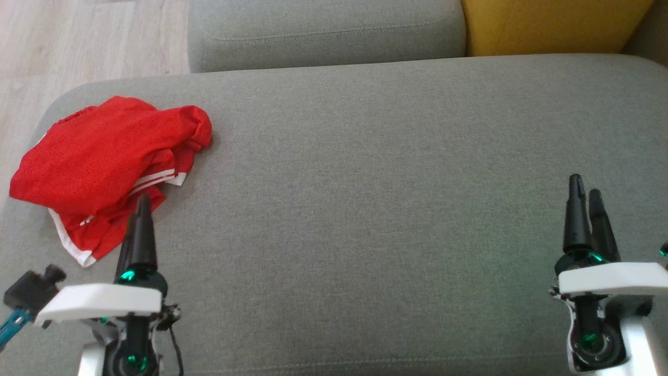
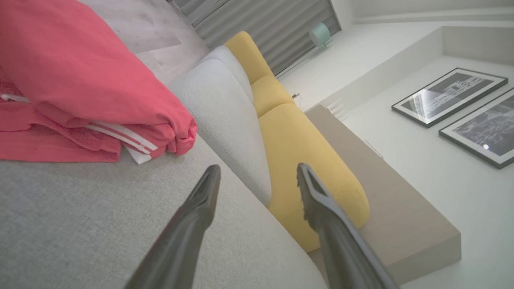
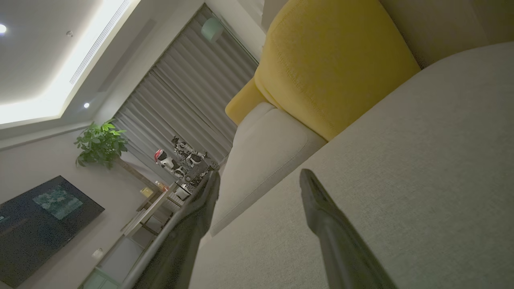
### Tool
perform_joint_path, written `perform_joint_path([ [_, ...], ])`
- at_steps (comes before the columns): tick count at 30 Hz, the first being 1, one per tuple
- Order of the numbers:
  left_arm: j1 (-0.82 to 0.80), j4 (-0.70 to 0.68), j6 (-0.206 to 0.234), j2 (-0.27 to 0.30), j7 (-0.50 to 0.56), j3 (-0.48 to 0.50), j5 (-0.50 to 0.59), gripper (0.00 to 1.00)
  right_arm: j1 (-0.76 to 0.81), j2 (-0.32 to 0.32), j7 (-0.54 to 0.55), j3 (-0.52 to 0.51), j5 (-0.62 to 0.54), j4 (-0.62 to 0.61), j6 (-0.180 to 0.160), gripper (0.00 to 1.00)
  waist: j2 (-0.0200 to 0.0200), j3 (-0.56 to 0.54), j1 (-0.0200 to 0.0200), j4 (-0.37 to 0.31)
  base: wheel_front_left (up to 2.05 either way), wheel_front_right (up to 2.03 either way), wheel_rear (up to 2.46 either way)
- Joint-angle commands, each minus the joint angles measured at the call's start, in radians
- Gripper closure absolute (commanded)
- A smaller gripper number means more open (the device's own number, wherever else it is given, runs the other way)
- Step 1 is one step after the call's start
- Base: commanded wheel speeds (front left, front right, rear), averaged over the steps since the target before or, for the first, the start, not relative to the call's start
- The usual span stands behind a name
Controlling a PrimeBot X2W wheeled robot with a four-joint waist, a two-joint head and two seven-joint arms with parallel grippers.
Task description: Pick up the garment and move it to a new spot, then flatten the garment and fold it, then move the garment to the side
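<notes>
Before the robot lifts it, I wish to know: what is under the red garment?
The red garment lies crumpled on the grey sofa seat, near its left end. Seat fabric shows along its near and right edges. Anything beneath the cloth is hidden.

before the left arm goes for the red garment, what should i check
1. left gripper open, nothing between its fingers: ok
2. right gripper open and empty: ok
3. garment close to the left gripper: ok, just ahead and to its left, with a gap in the left wrist view
4. garment lying flat: not ok, bunched at the left end of the seat cushion
5. room to spread it: ok, a wide stretch of seat cushion between the grippers
6. garment's far left edge fully on the seat cushion: cannot tell
</notes>
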Motion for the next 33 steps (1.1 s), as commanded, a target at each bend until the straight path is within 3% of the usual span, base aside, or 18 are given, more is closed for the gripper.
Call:
perform_joint_path([
  [1,-0.061,-0.054,0.005,0.014,-0.014,0.002,0.049,0.00,-0.052,-0.006,-0.016,0.022,-0.054,-0.048,0.000,0.00,0.0000,0.001,-0.0001,-0.001,0.00,0.00,0.00],
  [14,-0.069,-0.070,0.042,0.033,-0.052,-0.117,0.396,0.00,-0.059,-0.006,-0.054,0.071,-0.325,-0.047,0.000,0.00,0.0000,0.006,-0.0001,-0.014,0.00,0.00,0.00],
  [20,-0.087,-0.072,0.126,0.079,-0.070,-0.203,0.520,0.00,-0.061,-0.006,-0.072,0.075,-0.433,-0.060,0.000,0.00,0.0000,0.011,-0.0001,-0.020,0.00,0.00,0.00],
  [33,-0.127,-0.061,0.279,0.166,-0.105,-0.349,0.664,0.00,-0.067,-0.007,-0.107,0.083,-0.598,-0.055,-0.001,0.00,0.0000,0.015,-0.0001,-0.028,0.00,0.00,0.00],
])
